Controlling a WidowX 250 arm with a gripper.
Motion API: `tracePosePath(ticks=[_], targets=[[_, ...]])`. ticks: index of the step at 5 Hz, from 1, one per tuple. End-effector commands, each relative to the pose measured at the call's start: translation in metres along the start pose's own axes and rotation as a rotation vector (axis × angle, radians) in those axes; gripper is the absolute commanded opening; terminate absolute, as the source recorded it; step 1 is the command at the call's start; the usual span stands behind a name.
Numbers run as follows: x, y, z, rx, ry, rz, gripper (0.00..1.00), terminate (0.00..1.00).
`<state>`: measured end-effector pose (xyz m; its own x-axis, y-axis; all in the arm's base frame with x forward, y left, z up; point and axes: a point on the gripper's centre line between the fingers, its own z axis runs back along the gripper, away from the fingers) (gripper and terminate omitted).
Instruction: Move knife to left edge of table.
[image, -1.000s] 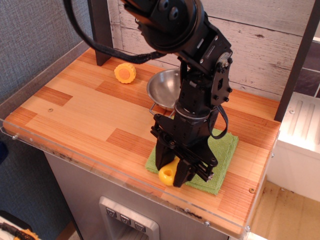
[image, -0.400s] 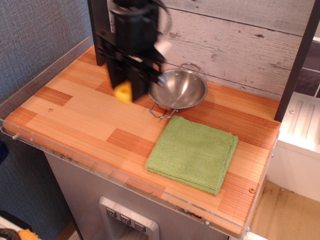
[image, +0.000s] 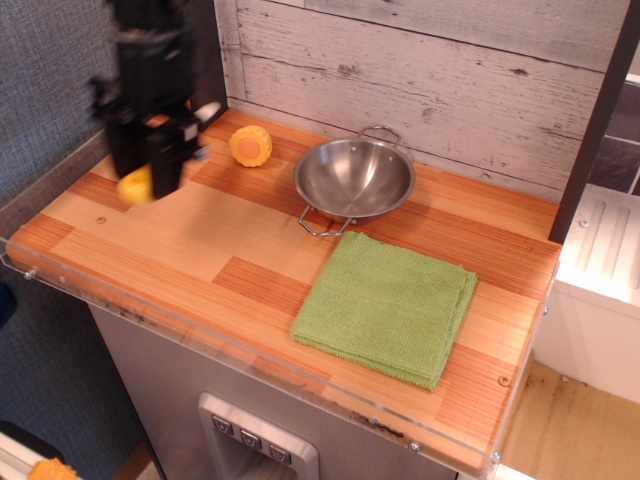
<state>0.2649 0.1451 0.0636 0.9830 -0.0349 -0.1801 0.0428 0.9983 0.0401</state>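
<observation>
- Upper left of the frame: a motion-blurred arm, black and boxy.
- Black gripper (image: 148, 165), blocky, tapering downward.
- A small white patch on its right side.

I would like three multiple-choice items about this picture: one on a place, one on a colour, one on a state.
1. Where is the end effector?
A. over the left part of the table
B. over the green cloth
C. inside the metal bowl

2. What colour is the folded cloth?
A. red
B. green
C. blue

3. What is the state of the metal bowl?
A. it holds the corn piece
B. it is turned upside down
C. it is upright and empty

Answers:
1. A, the blurred end effector hangs near the left side of the table, with the yellow handle of the knife at its tip.
2. B, the cloth is plainly green.
3. C, its bare steel inside shows, and the corn piece lies on the wood beside it.
</observation>
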Motion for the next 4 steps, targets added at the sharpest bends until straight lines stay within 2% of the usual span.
tracePosePath(ticks=[1,3,4], targets=[[-0.008,0.068,-0.018,0.001,0.012,-0.146,0.00,0.00],[0.003,0.063,-0.032,-0.017,0.025,-0.286,0.00,0.00],[0.003,0.062,-0.032,-0.019,0.022,-0.247,1.00,0.00]])
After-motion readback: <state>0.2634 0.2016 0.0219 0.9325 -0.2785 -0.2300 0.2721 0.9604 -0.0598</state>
